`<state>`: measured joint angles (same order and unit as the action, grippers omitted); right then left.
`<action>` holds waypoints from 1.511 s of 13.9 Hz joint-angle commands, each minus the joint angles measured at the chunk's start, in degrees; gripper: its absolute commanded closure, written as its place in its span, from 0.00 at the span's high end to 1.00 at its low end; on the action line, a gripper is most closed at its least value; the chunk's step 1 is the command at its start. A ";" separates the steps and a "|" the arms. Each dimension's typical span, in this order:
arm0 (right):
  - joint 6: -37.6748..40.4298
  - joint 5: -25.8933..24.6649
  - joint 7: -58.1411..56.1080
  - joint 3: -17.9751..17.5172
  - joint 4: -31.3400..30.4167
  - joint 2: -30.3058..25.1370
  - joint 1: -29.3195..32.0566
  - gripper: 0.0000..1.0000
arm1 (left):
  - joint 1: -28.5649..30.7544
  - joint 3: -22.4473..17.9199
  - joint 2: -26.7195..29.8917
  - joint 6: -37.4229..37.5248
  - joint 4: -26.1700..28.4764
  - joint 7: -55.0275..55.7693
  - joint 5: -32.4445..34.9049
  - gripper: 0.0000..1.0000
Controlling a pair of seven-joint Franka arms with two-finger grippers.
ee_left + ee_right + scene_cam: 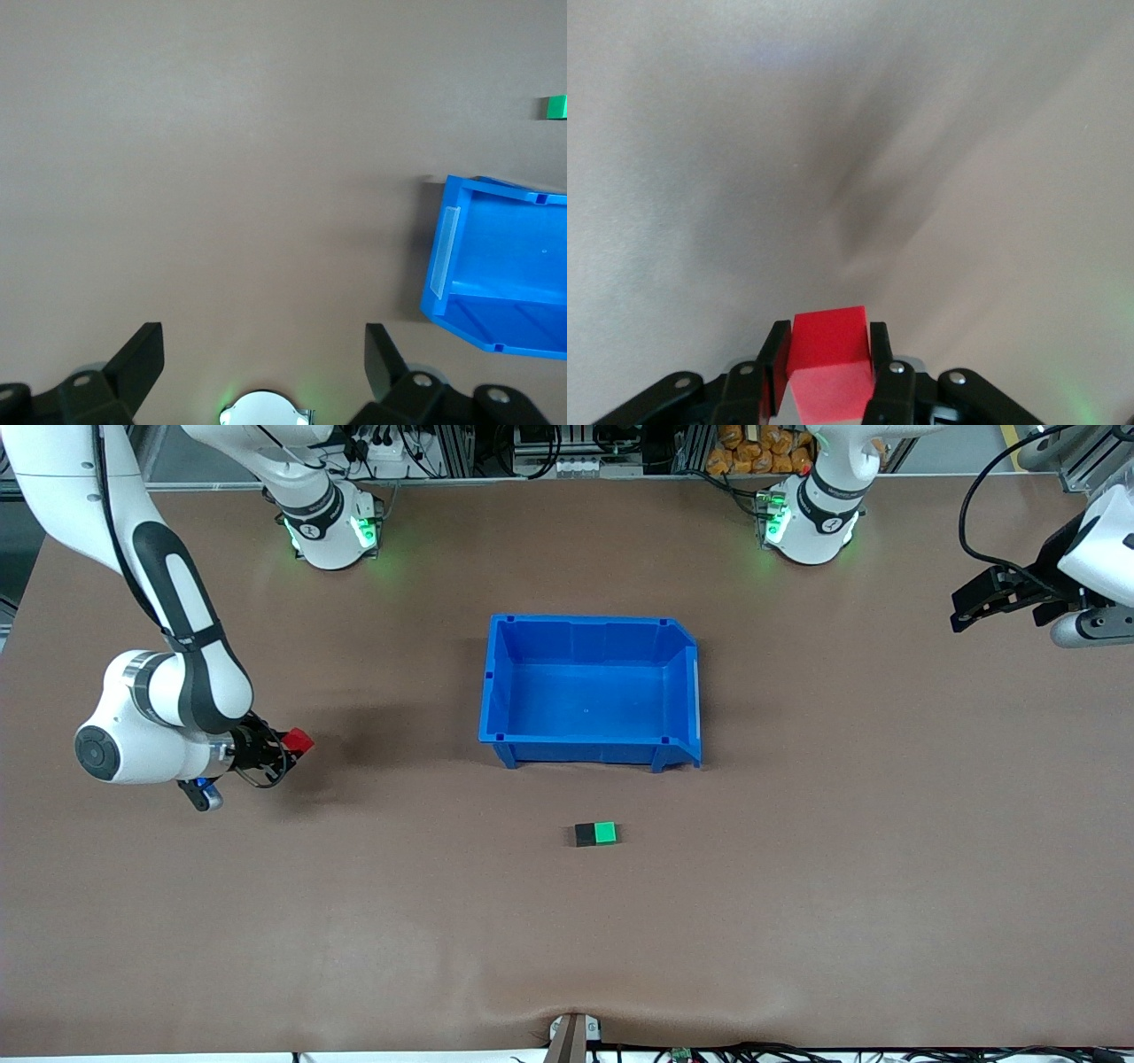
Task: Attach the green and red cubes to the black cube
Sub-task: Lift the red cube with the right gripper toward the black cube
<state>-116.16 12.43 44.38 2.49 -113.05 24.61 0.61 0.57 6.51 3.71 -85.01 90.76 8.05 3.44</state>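
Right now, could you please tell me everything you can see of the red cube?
The red cube is a small, plain, bright red block with flat faces and crisp edges; its material looks like smooth matte plastic or foam. It is clamped between the two black fingers of the right gripper, which is shut on it, one finger on each side face. It hangs in the air over bare table toward the right arm's end, apart from the blue bin and from the joined black and green pair.

Bright red cube [299,740], green cube [605,833] against black cube [585,834], blue bin [496,691], apparently plain brown table [797,912].
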 commanded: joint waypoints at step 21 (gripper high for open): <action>-0.12 8.13 16.52 0.15 8.81 3.33 -7.64 0.00 | 0.48 0.08 0.16 -0.77 0.29 -0.05 -0.45 1.00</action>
<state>-116.48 19.31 58.93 2.36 -106.99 26.01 -6.10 0.68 6.51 3.49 -85.40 90.91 8.05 3.44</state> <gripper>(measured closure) 0.599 0.000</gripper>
